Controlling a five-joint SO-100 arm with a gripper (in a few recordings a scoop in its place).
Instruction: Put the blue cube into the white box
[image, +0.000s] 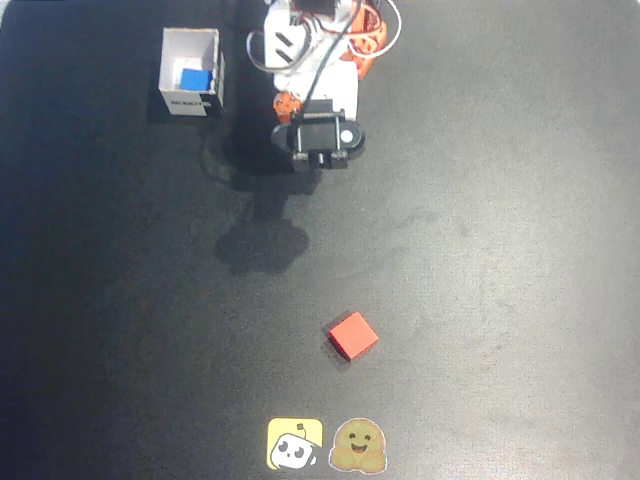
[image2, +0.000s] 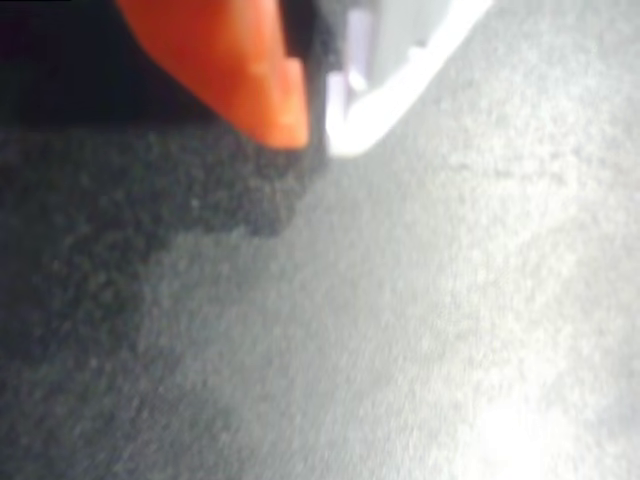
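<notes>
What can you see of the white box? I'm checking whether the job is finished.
The white box is small, square and thin-walled, open on top, standing upright on the dark table at upper left in the overhead view. A dark-lettered label faces the viewer. The blue cube lies inside, near the right wall. Nothing else touches it.

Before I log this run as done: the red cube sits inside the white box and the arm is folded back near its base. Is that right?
Not quite. The overhead view shows the blue cube inside the white box, not the red one. The red cube lies on the black table, well apart from the box. The rest holds: the arm is folded back near its base.
</notes>
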